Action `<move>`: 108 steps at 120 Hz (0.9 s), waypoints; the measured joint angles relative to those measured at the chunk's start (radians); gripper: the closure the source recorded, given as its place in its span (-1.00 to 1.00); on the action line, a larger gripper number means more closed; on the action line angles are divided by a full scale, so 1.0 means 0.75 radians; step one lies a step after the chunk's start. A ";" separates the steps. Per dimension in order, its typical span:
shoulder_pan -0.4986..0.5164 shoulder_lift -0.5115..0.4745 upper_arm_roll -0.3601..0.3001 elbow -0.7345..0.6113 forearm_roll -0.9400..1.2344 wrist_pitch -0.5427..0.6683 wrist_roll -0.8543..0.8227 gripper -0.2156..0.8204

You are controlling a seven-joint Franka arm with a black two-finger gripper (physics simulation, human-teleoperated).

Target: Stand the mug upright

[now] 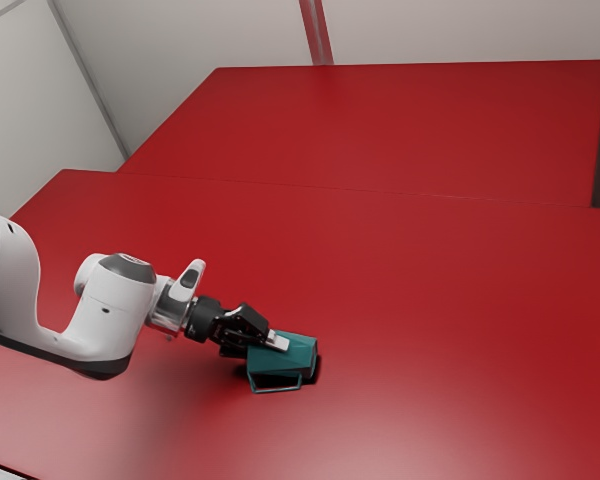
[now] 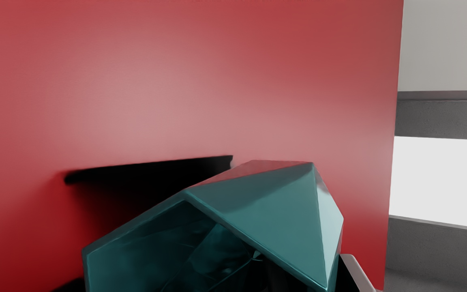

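In the exterior view, the black gripper [image 1: 273, 343] is at the teal angular mug [image 1: 298, 357], overlapping its near-arm end. The mug lies tipped on its side, its handle [image 1: 277, 389] on the side facing the exterior camera. From the wrist view, the mug [image 2: 258, 194] has its open mouth turned toward my hand, with dark shapes inside its hollow. Part of the gripper [image 2: 351, 271] shows beside the mug's outer wall. How firmly the mug is held, and whether it touches the table, cannot be made out.
The red tabletop [image 1: 430, 300] extends around the mug, with a second red surface [image 1: 400, 130] behind it. Pale walls [image 1: 460, 30] stand beyond. A dark shadow [image 2: 156, 174] falls on the table beside the mug.
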 joint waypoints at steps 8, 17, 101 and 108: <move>-0.003 0.000 0.000 0.000 -0.007 0.000 0.005 0.67; -0.006 0.000 -0.003 0.002 -0.021 0.000 0.012 0.74; -0.031 -0.127 -0.104 0.372 0.624 0.115 -0.074 0.93; -0.027 -0.151 -0.110 0.389 0.843 0.123 -0.136 0.93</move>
